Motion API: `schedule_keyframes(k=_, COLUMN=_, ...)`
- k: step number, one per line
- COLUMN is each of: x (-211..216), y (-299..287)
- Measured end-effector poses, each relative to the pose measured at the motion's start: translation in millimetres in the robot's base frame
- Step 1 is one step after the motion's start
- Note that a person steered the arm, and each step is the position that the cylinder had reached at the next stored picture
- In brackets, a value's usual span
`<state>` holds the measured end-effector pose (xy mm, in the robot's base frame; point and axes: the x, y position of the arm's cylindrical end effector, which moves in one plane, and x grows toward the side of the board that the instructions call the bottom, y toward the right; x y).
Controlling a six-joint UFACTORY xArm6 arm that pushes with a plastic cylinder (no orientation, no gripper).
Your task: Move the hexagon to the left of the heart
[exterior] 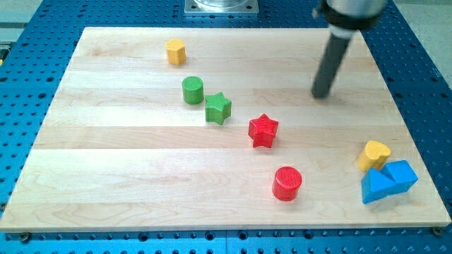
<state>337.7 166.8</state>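
Hexagon first: the small yellow hexagonal block [176, 51] sits near the top left corner of the pale wooden board [106, 162], far up and to the view's left of the yellow heart-shaped block [373, 154], which serves as landmark here. Moving rightward, a green cylinder block [192, 90] and a green star block [218, 108] stand touching or nearly so, still well left of the heart and above its level. A red star block [263, 130] and a red cylinder block [287, 183] come next, left of the heart. The arm carries no gripper, only a dark rod; its tip [321, 94] sweeps just over the board above and slightly left of the heart, clear of every block. Two blue blocks [388, 180] touch the heart below. The hexagon lies far to the tip's left and slightly higher, so the rod would probably need to circle beyond it before pushing rightward and down.
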Motion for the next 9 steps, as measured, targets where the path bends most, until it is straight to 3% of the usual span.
schedule_keyframes(k=1, x=-102.7, y=-53.9)
schedule_keyframes(k=2, x=-130.6, y=-152.9)
schedule_keyframes(k=4, x=-114.1, y=-293.4)
schedule_keyframes(k=5, x=-60.8, y=-249.0)
schedule_keyframes(k=6, x=-48.5, y=-236.6)
schedule_keyframes(k=7, x=-18.9, y=-261.9)
schedule_keyframes(k=9, x=10.8, y=-106.6)
